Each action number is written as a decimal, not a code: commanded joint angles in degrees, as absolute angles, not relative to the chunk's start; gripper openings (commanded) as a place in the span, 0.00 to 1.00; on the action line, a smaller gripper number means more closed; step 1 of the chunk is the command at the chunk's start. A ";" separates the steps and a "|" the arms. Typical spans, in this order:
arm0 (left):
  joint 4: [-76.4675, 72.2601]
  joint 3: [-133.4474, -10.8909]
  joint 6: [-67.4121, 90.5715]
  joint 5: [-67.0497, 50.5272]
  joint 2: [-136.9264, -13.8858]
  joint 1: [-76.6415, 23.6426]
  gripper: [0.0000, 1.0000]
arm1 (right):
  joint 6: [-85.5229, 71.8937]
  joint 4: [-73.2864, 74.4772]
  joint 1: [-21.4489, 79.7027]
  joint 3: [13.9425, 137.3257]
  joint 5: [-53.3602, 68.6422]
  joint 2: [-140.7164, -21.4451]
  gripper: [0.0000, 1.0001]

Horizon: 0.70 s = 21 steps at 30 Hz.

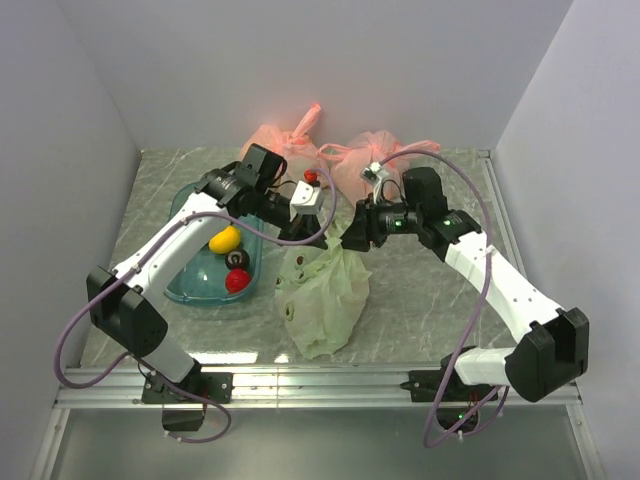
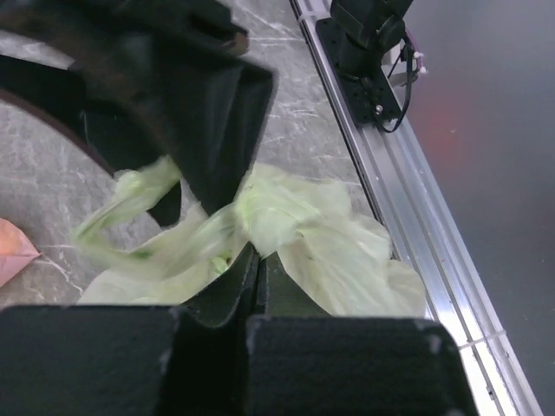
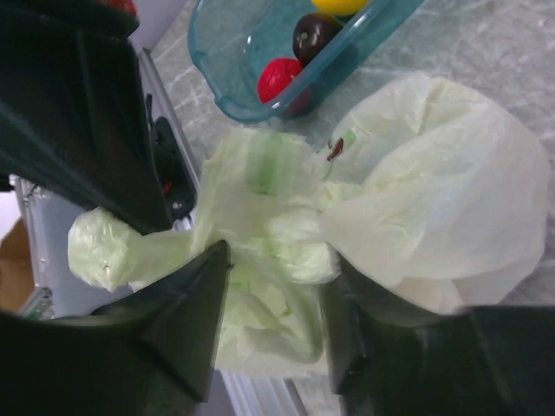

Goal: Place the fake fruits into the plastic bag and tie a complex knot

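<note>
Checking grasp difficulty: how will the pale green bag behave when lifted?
Probably floppy: the plastic bag hangs crumpled and slumped below its gathered top. Likely light for its size, being thin, translucent film. Its smooth surface may slip when pinched.

Grey marbled table [image 1: 415, 300] carries a teal tub [image 1: 192, 290], the plastic bag [image 1: 325, 300] held up over it — two pink bags [image 1: 285, 148] behind
</note>
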<state>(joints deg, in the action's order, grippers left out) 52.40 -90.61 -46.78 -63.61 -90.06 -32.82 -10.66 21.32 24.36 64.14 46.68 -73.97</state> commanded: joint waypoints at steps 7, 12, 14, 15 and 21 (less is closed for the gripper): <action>47.29 -91.32 -43.16 -66.88 -90.26 -32.78 0.00 | -0.97 34.09 18.99 66.18 47.81 -66.71 0.72; 45.97 -91.58 -41.57 -67.32 -90.44 -32.61 0.00 | -3.68 33.68 19.07 65.04 49.83 -65.31 0.84; 46.14 -91.67 -41.66 -67.85 -90.35 -32.61 0.00 | -5.18 32.18 18.98 63.73 49.92 -65.13 0.84; 46.40 -91.76 -41.92 -67.94 -90.26 -32.61 0.00 | -6.49 29.38 19.07 63.29 49.66 -65.13 0.84; 47.55 -92.20 -41.93 -68.46 -90.53 -32.70 0.00 | -16.52 21.36 20.30 63.63 52.47 -69.60 0.84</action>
